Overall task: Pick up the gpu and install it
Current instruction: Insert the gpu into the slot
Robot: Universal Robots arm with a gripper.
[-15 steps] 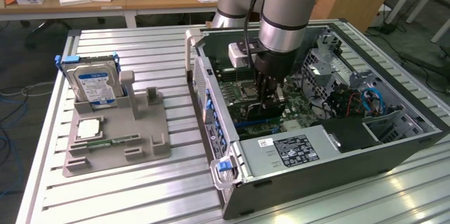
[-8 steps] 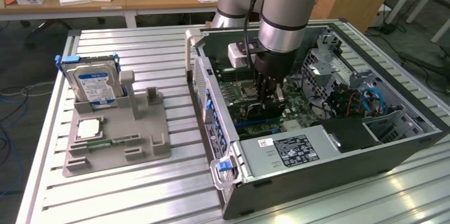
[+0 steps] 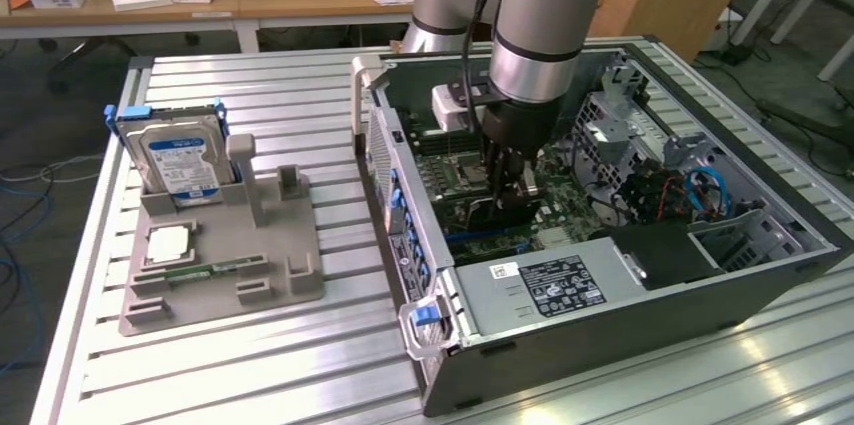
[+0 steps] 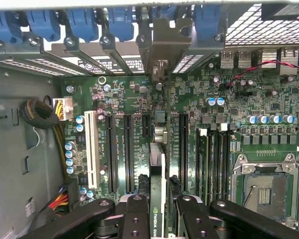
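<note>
My gripper point(image 3: 509, 197) reaches down into the open computer case point(image 3: 400, 160) over the motherboard point(image 3: 461, 180). In the wrist view the gpu point(image 4: 157, 169) stands edge-on between my black fingers point(image 4: 136, 214), and my gripper point(image 4: 162, 201) is shut on it. The card's metal bracket point(image 4: 162, 45) sits at the case's rear slot openings, among the blue clips. Long black expansion slots point(image 4: 128, 149) run on either side of the card. I cannot tell whether its lower edge is in a slot.
A grey fixture point(image 3: 220, 285) at the exterior view's left holds an upright hard drive point(image 3: 180, 160), a processor chip point(image 3: 174, 243) and a green memory stick point(image 3: 214, 270). Inside the case are the power supply point(image 3: 554, 290), a drive cage point(image 3: 627, 115) and the empty processor socket point(image 4: 266, 186).
</note>
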